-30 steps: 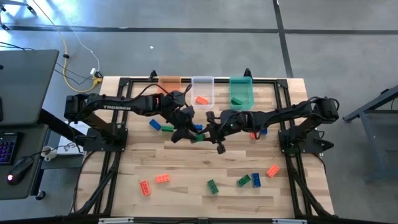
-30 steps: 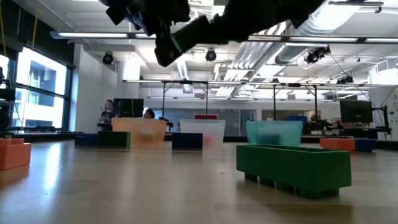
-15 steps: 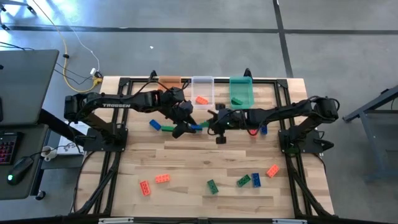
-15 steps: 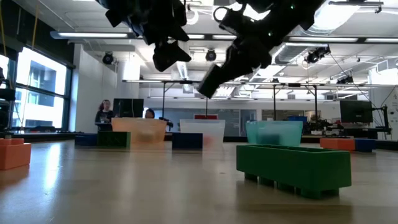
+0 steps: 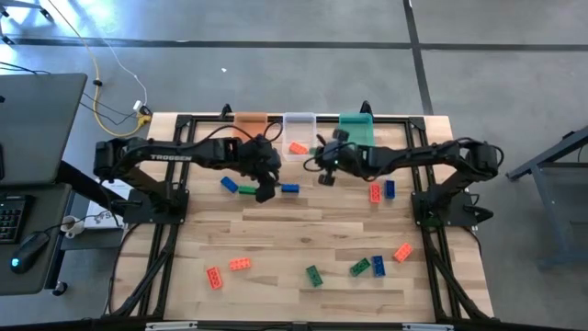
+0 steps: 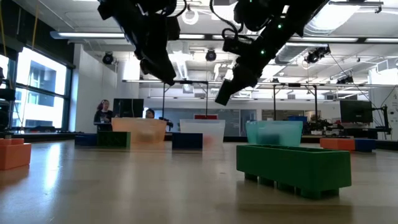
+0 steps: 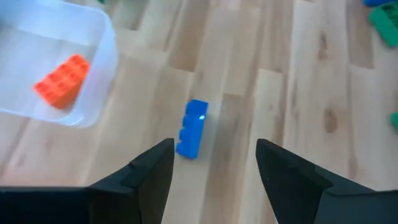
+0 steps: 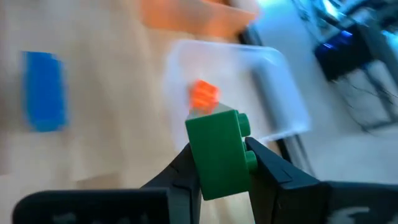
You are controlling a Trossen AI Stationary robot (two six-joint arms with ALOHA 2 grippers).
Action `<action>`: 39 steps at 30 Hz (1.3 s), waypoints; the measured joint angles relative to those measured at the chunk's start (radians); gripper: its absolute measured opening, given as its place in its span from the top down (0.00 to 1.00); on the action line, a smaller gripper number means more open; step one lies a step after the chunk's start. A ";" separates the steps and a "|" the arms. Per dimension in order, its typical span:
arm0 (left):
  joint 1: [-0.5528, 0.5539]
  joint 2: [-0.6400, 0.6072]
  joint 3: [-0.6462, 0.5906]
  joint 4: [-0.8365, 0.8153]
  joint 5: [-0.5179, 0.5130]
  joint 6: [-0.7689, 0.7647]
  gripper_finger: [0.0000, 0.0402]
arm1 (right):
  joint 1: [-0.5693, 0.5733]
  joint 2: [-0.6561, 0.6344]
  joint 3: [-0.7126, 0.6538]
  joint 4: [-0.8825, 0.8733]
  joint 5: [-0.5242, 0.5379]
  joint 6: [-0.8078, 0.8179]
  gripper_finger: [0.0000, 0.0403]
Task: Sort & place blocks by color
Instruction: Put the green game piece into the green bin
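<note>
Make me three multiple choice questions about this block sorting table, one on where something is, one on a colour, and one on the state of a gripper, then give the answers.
1. Where does the orange block nearest the bins lie?
A. in the clear bin
B. in the green bin
C. on the floor

2. What colour is the block held by the right gripper?
A. blue
B. green
C. orange

3. How is the left gripper?
A. shut on a blue block
B. shut on an orange block
C. open, holding nothing

Answers:
1. A: the orange block sits inside the clear bin, also seen in the left wrist view.
2. B: the right gripper pinches a green block between its fingers.
3. C: the left gripper shows its fingers spread apart over a blue block that lies free on the table.
</note>
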 joint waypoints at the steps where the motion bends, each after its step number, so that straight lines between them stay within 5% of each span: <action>1: -0.003 -0.005 0.000 0.000 -0.015 0.000 0.47 | -0.014 0.000 0.000 -0.001 0.026 0.000 0.82; 10: -0.003 -0.073 0.000 0.013 -0.224 0.064 0.47 | -0.146 0.000 0.000 -0.006 0.220 -0.074 0.82; 23: 0.127 -0.102 0.000 0.309 -0.696 0.377 0.47 | -0.355 0.000 0.000 0.093 0.241 -0.293 0.82; 30: 0.268 -0.102 0.000 0.543 -0.721 0.479 0.47 | -0.433 0.000 0.000 0.141 0.224 -0.334 0.82; 36: 0.352 -0.101 0.000 0.575 -0.715 0.443 0.47 | -0.471 0.000 0.000 0.049 0.146 -0.249 0.82; 39: 0.382 -0.101 0.000 0.577 -0.657 0.413 0.47 | -0.488 0.000 0.000 0.016 0.020 -0.167 0.82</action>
